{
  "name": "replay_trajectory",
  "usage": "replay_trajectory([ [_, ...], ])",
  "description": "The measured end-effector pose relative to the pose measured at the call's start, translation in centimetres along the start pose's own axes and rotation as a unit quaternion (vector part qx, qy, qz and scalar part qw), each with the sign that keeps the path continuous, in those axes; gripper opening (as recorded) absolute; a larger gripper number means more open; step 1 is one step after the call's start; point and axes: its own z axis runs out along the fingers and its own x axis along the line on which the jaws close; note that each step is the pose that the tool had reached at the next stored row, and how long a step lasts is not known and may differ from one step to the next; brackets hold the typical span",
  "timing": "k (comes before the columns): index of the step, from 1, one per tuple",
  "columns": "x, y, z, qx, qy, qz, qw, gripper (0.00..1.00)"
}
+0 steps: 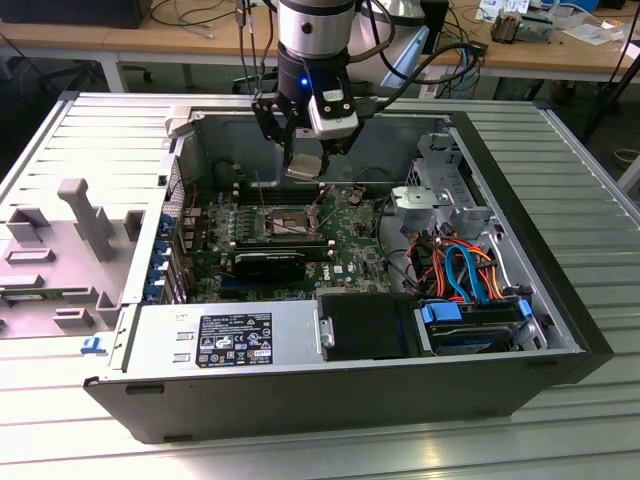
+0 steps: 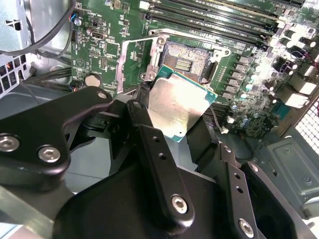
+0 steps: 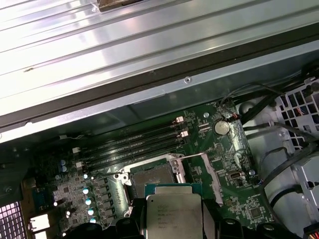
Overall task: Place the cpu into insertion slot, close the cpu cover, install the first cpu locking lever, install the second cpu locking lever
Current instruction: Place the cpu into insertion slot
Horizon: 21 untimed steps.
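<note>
My gripper is shut on the cpu, a flat silver-grey square held tilted above the green motherboard in the open computer case. The chip shows between my black fingers in both wrist views, as the cpu and the cpu. The insertion slot lies bare below it with a dark centre and a silver rim, also seen as the insertion slot and the insertion slot. The cpu cover is swung open beside the slot, seen too as the cpu cover.
Long black memory slots run beside the socket. A grey power supply fills the case's near side, with blue drive caddies and orange and blue cables toward the exterior view's right. Case walls ring the board.
</note>
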Motion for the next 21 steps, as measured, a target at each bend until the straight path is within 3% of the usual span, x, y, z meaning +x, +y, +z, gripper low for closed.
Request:
replay_trajectory([
  [21,0.0,0.0,0.0,-0.0004,-0.0019,0.021,0.9998,0.54],
])
